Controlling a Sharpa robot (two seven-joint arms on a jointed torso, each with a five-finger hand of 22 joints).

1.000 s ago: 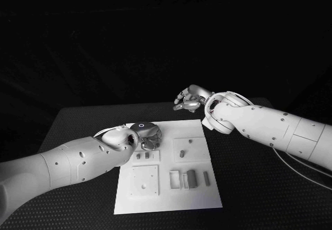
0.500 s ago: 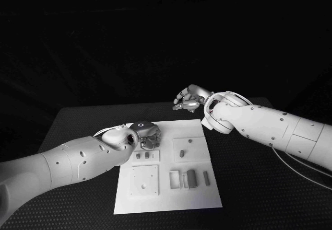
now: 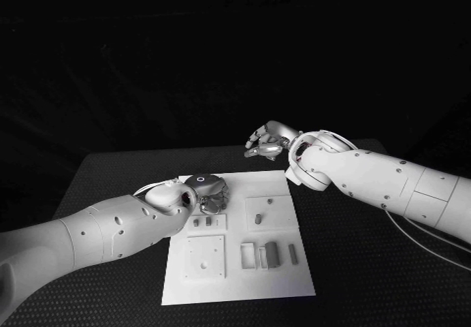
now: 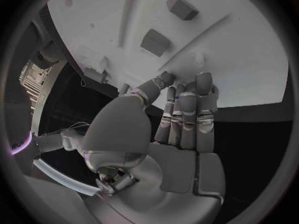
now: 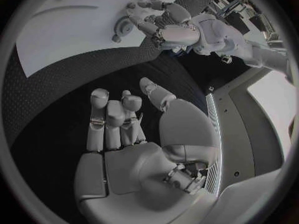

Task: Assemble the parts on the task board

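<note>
Head view showed the left hand (image 3: pixel 203 193) low over the far left corner of the task board (image 3: pixel 284 276) on the black desk (image 3: pixel 373 272), fingertips down; whether they pinched anything I couldn't tell. Small grey parts (image 3: pixel 257 219) stood nearer along the board. To do this step well, I'd judge, the fingers should close squarely on a part before lifting. Right of that, the right hand (image 3: pixel 267 143) hovered past the board's far edge, fingers apart, empty. Its wrist view showed that bare palm (image 5: pixel 124 169), hidden from above.
</note>
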